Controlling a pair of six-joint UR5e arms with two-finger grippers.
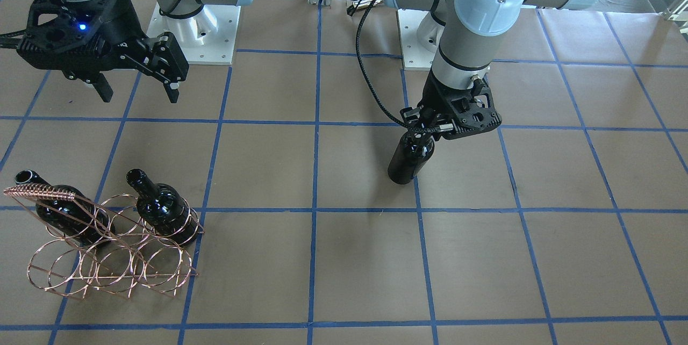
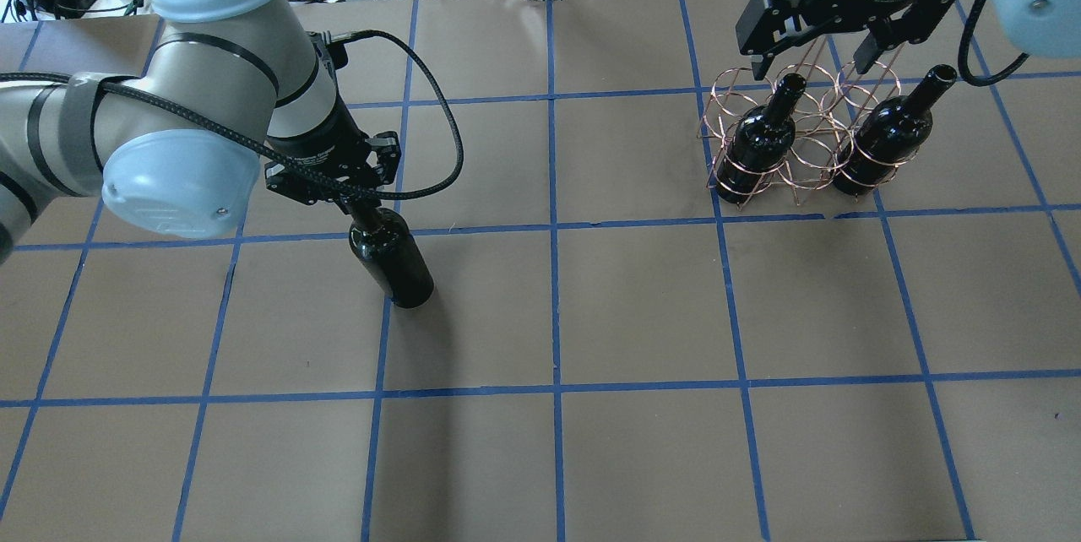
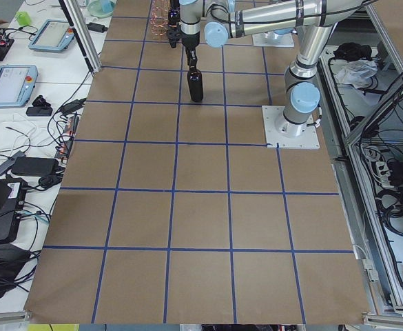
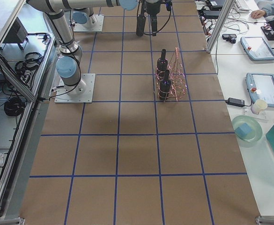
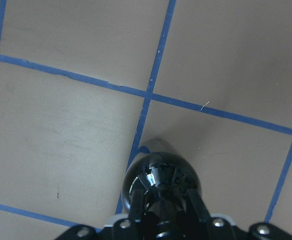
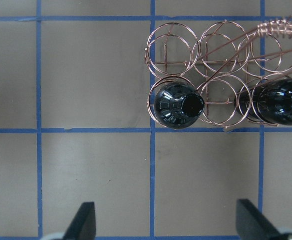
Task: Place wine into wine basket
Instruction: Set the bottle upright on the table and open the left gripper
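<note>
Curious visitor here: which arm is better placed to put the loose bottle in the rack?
Likely left: the left gripper holds the wine by its neck; the right gripper hovers open near the wine basket.

Two bottles (image 1: 161,208) in wine basket (image 1: 110,259), wine (image 1: 411,159) well apart

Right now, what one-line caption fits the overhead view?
Left pincer holds a wine bottle by its neck; two more bottles stand in the wire basket beside the open right pincer.

wine (image 1: 409,159) neck: hidden by left gripper (image 1: 423,128) | wine basket (image 6: 185,62): within frame
</note>
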